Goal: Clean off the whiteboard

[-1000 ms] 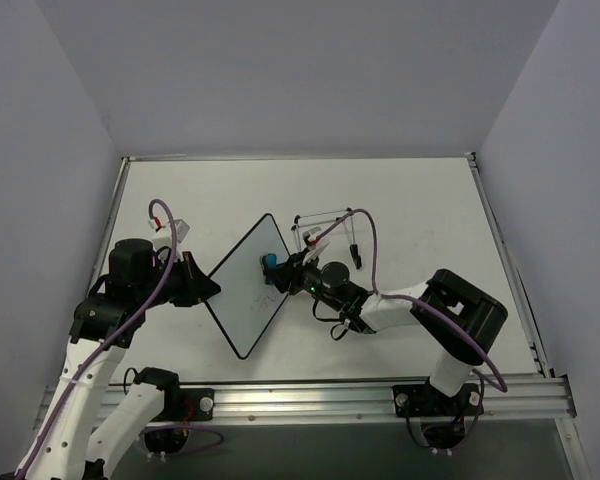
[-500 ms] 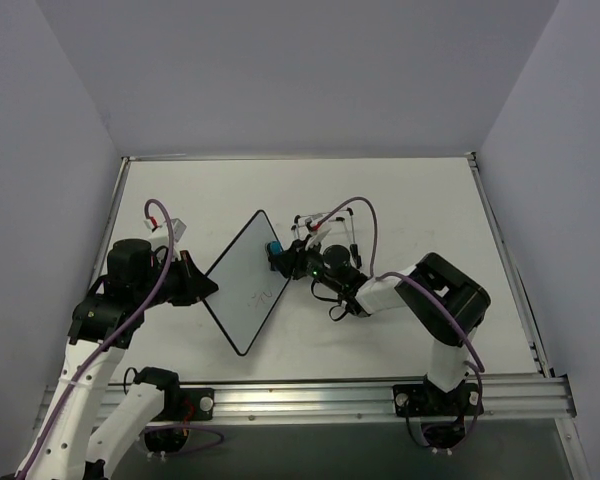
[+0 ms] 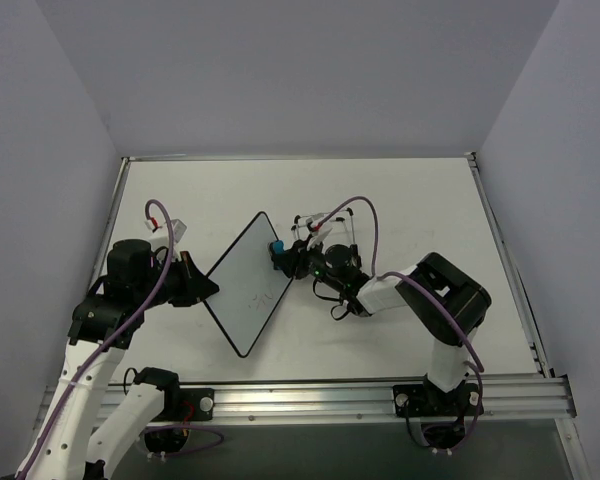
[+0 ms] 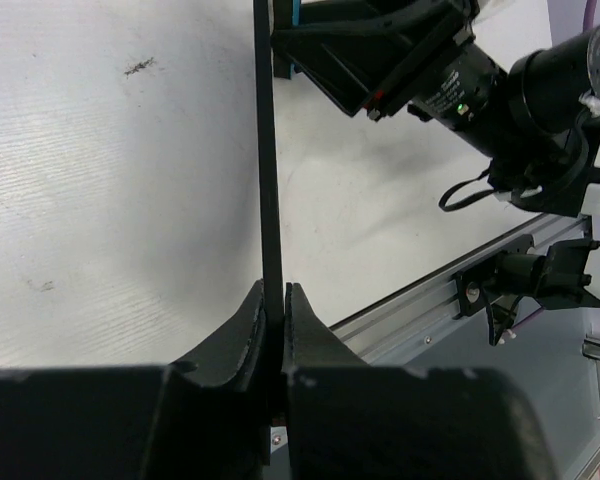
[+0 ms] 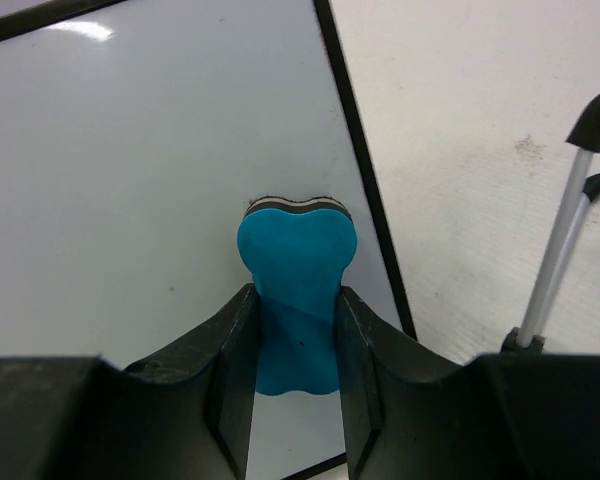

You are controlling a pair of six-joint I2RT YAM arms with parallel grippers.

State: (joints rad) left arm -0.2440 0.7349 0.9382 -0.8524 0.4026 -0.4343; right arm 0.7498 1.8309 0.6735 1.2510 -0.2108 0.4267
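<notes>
Left end effector (image 4: 273, 298): clenched on whiteboard (image 3: 246, 287) rim.
Right end effector (image 5: 296, 305): grasping blue eraser (image 5: 297, 245).
Eraser: touching whiteboard's far-right edge.

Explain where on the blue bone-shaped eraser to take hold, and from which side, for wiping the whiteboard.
Grip the eraser at its narrow waist, jaws on the two concave sides, coming from the blue back. The flared lobes should stop it slipping, and the pad layer on the far side is left free to meet the whiteboard.
</notes>
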